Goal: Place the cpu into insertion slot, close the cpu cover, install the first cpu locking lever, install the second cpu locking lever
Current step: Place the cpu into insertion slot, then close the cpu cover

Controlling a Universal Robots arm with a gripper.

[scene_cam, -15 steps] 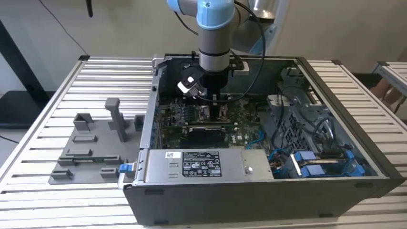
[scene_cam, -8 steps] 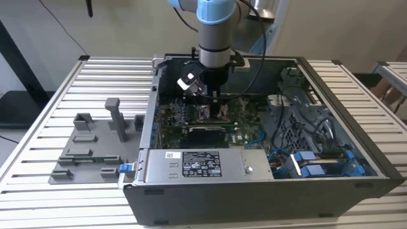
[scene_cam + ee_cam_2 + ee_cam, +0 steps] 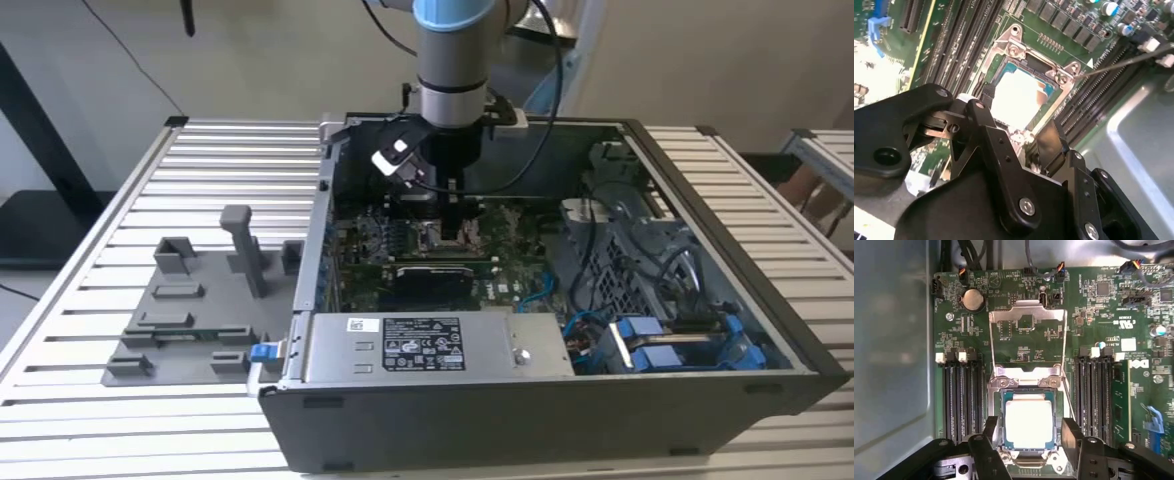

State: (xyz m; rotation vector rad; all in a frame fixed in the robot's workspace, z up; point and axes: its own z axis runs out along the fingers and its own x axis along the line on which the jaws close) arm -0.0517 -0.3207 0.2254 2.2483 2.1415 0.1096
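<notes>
Gripper (image 3: 1030,426) is low in the PC case (image 3: 747,385), jaws part open and holding nothing. The cpu (image 3: 1021,97) is seated flat in the insertion slot (image 3: 1026,384), between the two fingers (image 3: 1070,432). The cpu cover (image 3: 1026,310) is hinged open, clear of the socket.

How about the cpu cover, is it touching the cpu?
Apart. The first wrist view shows the cpu cover swung open, away from the cpu.

The cpu (image 3: 1029,424) is silvery-white edged in teal, the cpu cover (image 3: 1004,313) silvery, the motherboard (image 3: 1099,320) green.
</notes>
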